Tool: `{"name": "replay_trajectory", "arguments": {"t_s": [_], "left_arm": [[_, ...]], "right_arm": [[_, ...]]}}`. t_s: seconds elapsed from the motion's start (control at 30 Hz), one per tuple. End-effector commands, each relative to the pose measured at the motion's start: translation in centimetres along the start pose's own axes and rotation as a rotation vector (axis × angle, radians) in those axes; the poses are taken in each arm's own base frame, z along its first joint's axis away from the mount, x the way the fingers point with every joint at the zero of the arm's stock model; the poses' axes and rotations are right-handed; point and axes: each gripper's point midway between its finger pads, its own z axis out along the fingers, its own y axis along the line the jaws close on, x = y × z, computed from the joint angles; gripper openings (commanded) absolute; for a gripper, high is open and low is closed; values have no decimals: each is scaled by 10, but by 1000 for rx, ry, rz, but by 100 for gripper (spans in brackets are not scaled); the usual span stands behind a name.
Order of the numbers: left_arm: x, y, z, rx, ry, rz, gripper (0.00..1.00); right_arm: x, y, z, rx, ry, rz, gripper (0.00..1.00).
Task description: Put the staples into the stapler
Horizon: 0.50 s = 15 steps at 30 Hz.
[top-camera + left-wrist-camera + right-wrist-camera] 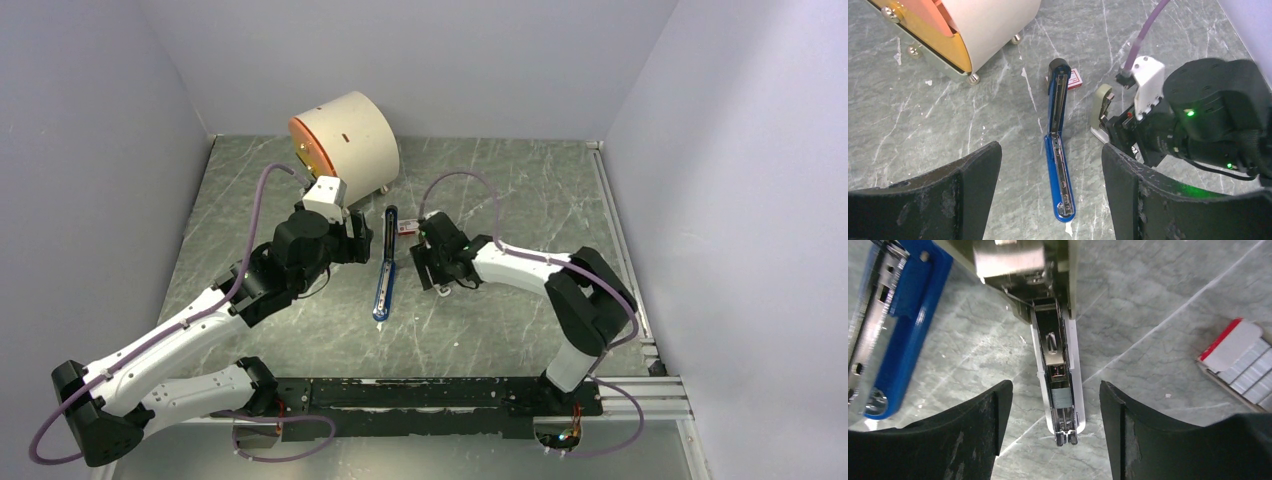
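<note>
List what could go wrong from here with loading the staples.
1. The right gripper, open, sits over the pale stapler, not the blue stapler; the staples seem to lie in the pale one's channel instead.
2. The blue stapler lies open and unheld between both arms; the open left gripper could knock it askew.

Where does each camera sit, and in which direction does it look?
Top external: above and behind the bases, looking down on the table; both arms show.
Left wrist: on the left arm, looking down past the left gripper's fingers at the blue stapler.
Right wrist: on the right arm, looking down past the right gripper's fingers at the pale stapler.
Shared: both wrist views show the blue stapler and staple box.
</note>
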Motion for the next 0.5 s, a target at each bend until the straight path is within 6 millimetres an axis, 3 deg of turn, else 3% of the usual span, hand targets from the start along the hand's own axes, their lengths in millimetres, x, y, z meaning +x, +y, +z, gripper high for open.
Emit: {"name": "replay_trajectory", "arguments": {"t_s": [0.0,0.33,0.47], "left_arm": [[-8,3,-1,-15,-33,-9,78],[-8,2,0,-13,-29,-6,78],[-8,2,0,-14,-30,-8,78]], "right_arm": [[8,2,8,24,35,-20,66],[13,-6,24,139,36,35,43],[9,-4,27,184,0,156,35]]}}
